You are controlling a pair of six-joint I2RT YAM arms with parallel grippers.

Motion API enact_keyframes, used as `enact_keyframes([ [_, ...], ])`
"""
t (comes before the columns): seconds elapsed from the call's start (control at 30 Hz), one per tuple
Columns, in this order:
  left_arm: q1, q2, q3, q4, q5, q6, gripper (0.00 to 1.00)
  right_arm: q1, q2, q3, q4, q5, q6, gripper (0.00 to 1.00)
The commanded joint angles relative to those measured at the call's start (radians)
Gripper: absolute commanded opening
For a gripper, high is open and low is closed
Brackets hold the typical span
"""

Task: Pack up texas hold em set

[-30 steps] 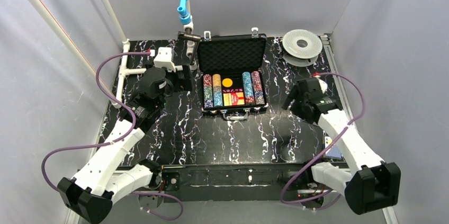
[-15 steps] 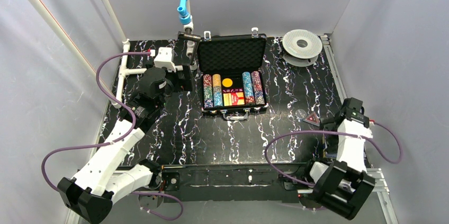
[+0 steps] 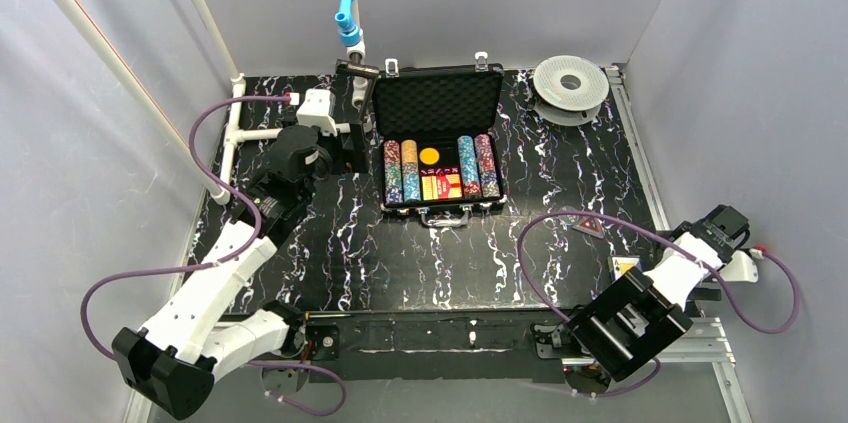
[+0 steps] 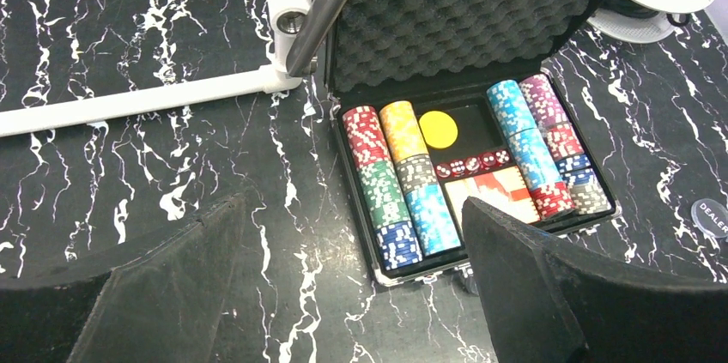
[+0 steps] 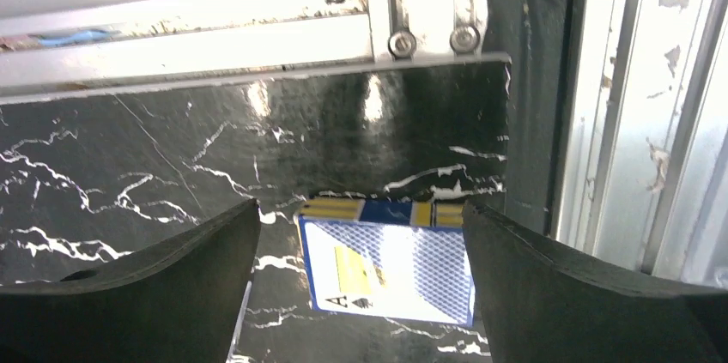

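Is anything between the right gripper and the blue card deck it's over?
Nothing visible does. The right gripper has its jaws open, and the blue card deck lies flat on the table, framed between them in the wrist view, uncovered.

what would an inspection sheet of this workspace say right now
surface: black marbled table
job's things: briefcase open; chip rows, yellow disc and red dice inside; blue card deck and dealer button on the table outside it
clutter: white spool at the far right corner
tools: left tool open, left of the case, holding nothing; right tool open over the blue deck, not gripping
cables: purple cable loops across the table on the right
surroundings: grey walls, white pipe frame
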Motion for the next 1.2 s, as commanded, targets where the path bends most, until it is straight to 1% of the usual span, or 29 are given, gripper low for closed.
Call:
enact_keyframes([
  [0.0,0.004,-0.006,0.024,-0.008,0.019,-0.012,0.98,-0.006,0.054,0.025,0.103,0.041,-0.045,0.94],
  [0.03,0.004,-0.005,0.024,-0.009,0.016,-0.012,1.00,-0.005,0.068,0.026,0.109,0.028,-0.052,0.94],
  [0.1,0.004,-0.003,0.027,-0.012,0.015,-0.012,0.99,-0.005,0.087,0.021,0.133,0.003,-0.059,0.94],
  [0.23,0.004,-0.004,0.026,-0.009,0.021,-0.012,1.00,-0.005,0.129,0.020,0.177,-0.068,-0.079,0.92],
  [0.4,0.004,-0.006,0.027,-0.012,0.016,-0.012,1.00,0.006,0.150,-0.010,0.152,-0.137,-0.055,0.91],
  [0.57,0.004,-0.016,0.025,-0.009,0.009,-0.009,0.99,0.040,0.085,-0.049,0.083,-0.185,-0.002,0.91],
  [0.67,0.004,-0.016,0.027,-0.010,0.011,-0.008,0.99,0.116,0.026,-0.069,0.033,-0.172,0.046,0.91],
  [0.8,0.004,-0.023,0.027,-0.013,0.004,-0.006,0.99,0.252,-0.024,-0.091,0.000,-0.162,0.117,0.91],
  [0.93,0.005,-0.035,0.026,-0.010,-0.001,-0.001,1.00,0.379,0.004,-0.110,0.013,-0.169,0.180,0.91],
  [1.07,0.004,-0.037,0.024,-0.009,-0.013,0.004,0.99,0.489,0.065,-0.084,0.012,-0.135,0.193,0.91],
  [1.17,0.004,-0.038,0.024,-0.011,-0.017,0.007,1.00,0.548,0.092,-0.045,-0.011,-0.088,0.184,0.91],
])
